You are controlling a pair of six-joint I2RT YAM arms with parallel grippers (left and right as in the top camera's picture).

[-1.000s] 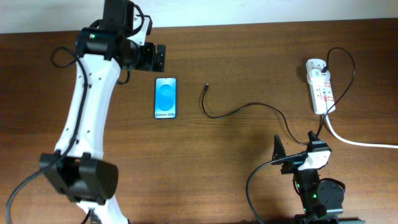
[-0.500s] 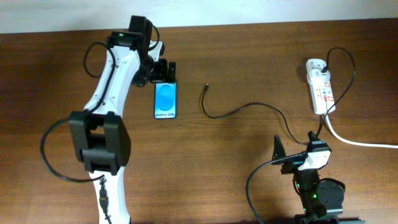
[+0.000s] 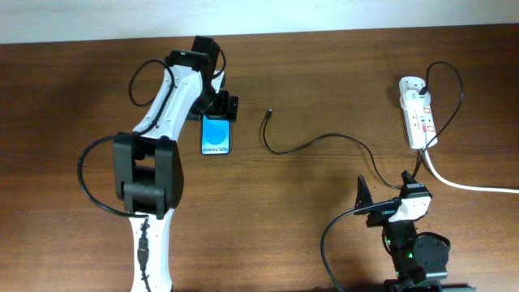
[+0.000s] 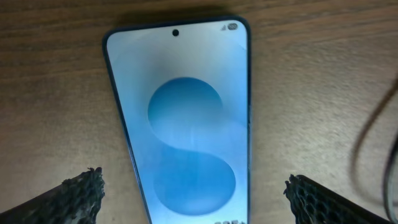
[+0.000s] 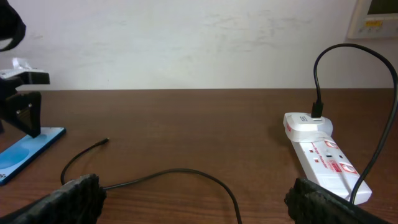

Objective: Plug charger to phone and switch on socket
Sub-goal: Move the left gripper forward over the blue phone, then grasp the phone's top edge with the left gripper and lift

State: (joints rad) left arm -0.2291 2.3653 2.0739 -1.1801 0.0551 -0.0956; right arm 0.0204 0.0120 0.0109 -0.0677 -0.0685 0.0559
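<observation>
The phone (image 3: 216, 136) lies flat on the table with its blue screen up. It is in the middle of the left wrist view (image 4: 186, 118). My left gripper (image 3: 220, 112) is open just over the phone's far end, one finger on each side of it (image 4: 193, 199), not touching it. The charger's black cable (image 3: 316, 139) curls across the table, and its plug tip (image 3: 268, 114) lies loose to the right of the phone. The socket (image 3: 418, 113) lies at the far right with the charger's other end plugged in. My right gripper (image 3: 383, 186) is open and empty (image 5: 205, 202) near the table's front, with the cable (image 5: 186, 173) in front of it.
The thick white cord (image 3: 470, 185) runs from the socket off the right edge. The right wrist view shows the socket (image 5: 323, 152), the plug tip (image 5: 106, 141), the phone (image 5: 25, 149) and the left gripper (image 5: 22, 106) over it. A wall stands behind the table.
My left arm has swung right and toward the front, from higher up near the phone to just over the phone's far end. The right arm, cable and phone have not moved.
</observation>
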